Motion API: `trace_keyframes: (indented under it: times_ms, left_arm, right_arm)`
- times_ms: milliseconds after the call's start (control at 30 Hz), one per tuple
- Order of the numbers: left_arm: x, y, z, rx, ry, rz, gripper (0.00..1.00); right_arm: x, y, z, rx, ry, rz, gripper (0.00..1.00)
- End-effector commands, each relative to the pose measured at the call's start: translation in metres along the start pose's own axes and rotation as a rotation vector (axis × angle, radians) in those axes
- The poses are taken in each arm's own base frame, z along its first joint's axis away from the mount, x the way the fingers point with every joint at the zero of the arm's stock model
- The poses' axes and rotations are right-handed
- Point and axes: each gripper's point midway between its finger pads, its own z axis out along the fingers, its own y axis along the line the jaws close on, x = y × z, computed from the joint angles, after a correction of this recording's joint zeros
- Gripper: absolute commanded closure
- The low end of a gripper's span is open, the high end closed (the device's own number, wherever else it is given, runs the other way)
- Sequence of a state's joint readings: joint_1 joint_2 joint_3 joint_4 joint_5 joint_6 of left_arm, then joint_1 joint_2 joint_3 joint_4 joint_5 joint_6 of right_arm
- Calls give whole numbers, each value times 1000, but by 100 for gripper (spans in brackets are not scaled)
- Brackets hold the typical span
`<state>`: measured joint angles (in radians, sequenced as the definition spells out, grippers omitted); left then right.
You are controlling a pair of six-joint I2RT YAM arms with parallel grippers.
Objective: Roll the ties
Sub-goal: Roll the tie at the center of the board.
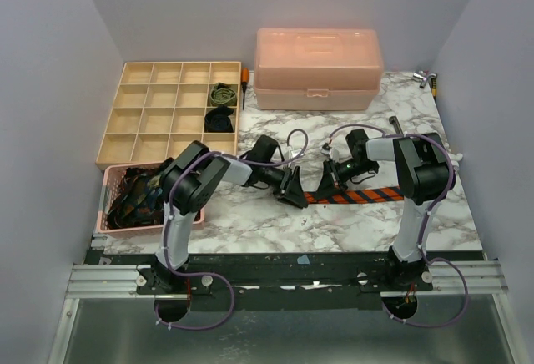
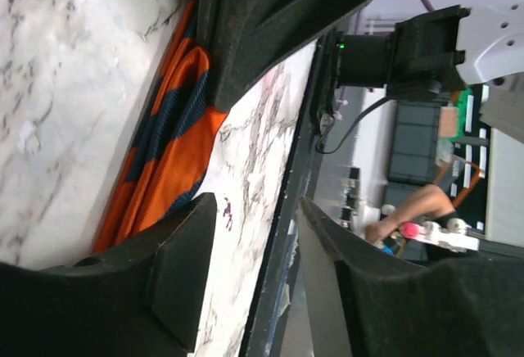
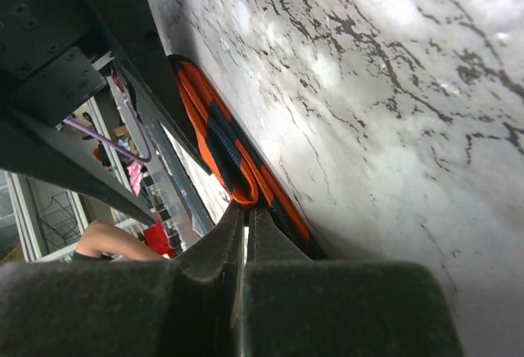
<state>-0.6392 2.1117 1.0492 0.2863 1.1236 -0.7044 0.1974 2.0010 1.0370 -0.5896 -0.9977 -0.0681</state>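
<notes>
Striped tie (image 1: 375,196), soft and limp, lies toward three o'clock; right gripper (image 3: 246,214) pinches its folded nine-o'clock end, likely the best hold; left gripper (image 2: 258,210) moves, still opening, alongside.

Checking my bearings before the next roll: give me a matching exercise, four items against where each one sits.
1 striped tie
2 pink lidded box
3 divider tray
4 pink basket

A back left
B front left
C back centre
D flat on the marble, right of centre

Pairs: 1-D, 2-C, 3-A, 4-B
</notes>
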Motion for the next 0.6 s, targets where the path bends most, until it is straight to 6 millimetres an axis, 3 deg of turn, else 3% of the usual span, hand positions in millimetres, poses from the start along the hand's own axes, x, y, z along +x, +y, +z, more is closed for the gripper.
trace_keyframes:
  times_ms: [0, 133, 267, 433, 467, 567]
  left_arm:
    - [-5, -20, -18, -102, -69, 187, 44]
    - [-13, -63, -50, -250, -102, 498, 29]
    - [-10, -77, -100, -524, -81, 801, 23]
    - [11, -90, -166, -781, -23, 1164, 9]
    - [15, -91, -172, -797, -14, 1209, 3]
    - [25, -87, -172, -790, -21, 1268, 1]
  right_arm:
    - [0, -21, 3, 93, 5, -29, 100]
    - [-2, -17, 0, 100, -8, -49, 100]
    - [-5, -17, -2, 120, -20, -60, 99]
    - [-4, -21, -1, 134, -21, -48, 99]
    - [-5, -22, -1, 138, -21, -45, 99]
    - [-9, -20, -3, 159, -38, -60, 99]
